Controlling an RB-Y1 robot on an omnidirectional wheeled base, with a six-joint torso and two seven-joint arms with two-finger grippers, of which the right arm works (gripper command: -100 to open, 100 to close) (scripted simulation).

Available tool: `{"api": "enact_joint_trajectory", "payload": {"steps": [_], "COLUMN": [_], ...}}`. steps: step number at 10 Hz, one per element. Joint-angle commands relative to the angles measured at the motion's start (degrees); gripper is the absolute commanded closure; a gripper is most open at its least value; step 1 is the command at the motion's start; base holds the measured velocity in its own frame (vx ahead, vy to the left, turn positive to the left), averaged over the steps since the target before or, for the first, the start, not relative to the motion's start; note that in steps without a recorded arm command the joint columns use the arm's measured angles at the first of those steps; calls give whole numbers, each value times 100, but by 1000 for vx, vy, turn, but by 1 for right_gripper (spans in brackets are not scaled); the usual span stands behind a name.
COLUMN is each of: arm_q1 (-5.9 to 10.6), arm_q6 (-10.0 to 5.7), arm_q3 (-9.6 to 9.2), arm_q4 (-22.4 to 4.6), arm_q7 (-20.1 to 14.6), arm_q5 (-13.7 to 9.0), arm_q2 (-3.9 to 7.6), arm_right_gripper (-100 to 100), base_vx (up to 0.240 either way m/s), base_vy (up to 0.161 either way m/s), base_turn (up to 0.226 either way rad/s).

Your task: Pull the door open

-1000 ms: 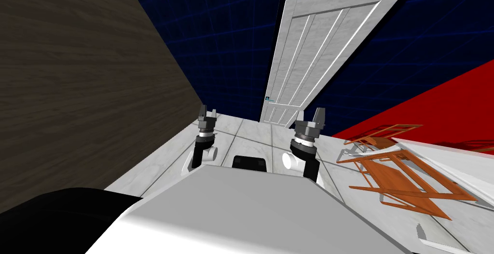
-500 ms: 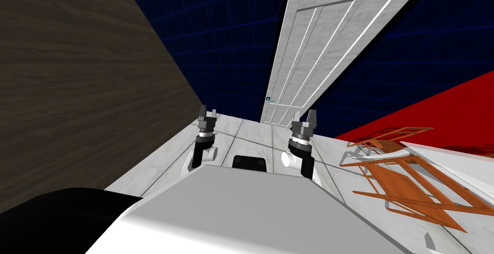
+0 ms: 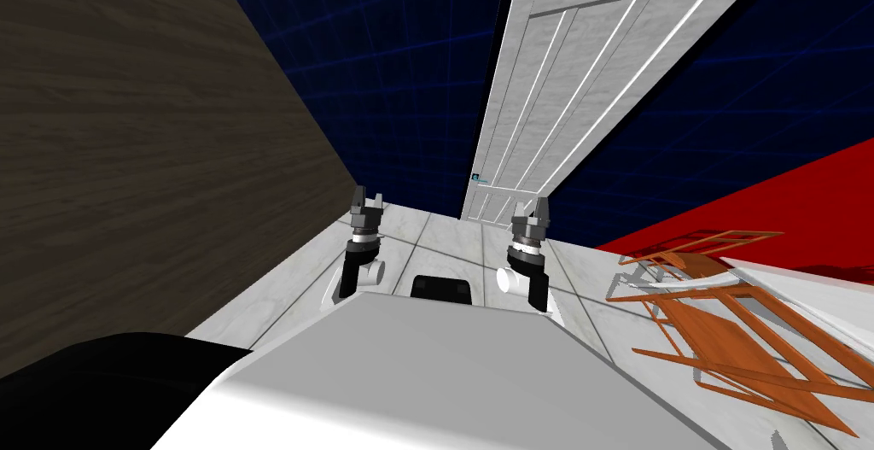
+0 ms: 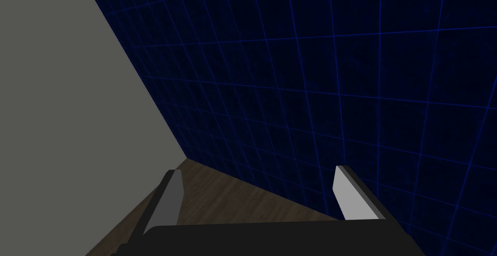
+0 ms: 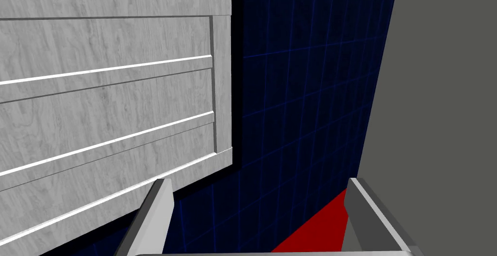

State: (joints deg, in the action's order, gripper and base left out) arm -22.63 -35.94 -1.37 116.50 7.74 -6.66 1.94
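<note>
The white panelled door (image 3: 555, 86) stands ahead, a thin black area (image 3: 498, 86) along its left edge and pale tiled floor (image 3: 444, 233) before it, where the right gripper (image 3: 531, 206), released and empty, hovers short of its foot, the left gripper (image 3: 368, 195), likewise released, further left.

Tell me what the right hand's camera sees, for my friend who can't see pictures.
A white panelled door lies ahead of the right gripper, whose two grey fingers stand open, holding nothing. Past the door's edge is a dark blue gridded wall, then a red patch and a plain grey surface.
</note>
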Motion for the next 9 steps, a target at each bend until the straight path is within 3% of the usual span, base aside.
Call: {"api": "enact_joint_trajectory", "payload": {"steps": [1,9], "arm_q1": [87,527], "arm_q6": [-29,-189], "arm_q3": [31,182], "arm_q4": [-213,-1353], "arm_q7": [-23,-135], "arm_q5": [-13,-77], "arm_q2": [37,197], "arm_right_gripper": [-100,-100], "base_vx": [97,95], "base_vy": [-1,-2], "base_turn": [10,13]}}
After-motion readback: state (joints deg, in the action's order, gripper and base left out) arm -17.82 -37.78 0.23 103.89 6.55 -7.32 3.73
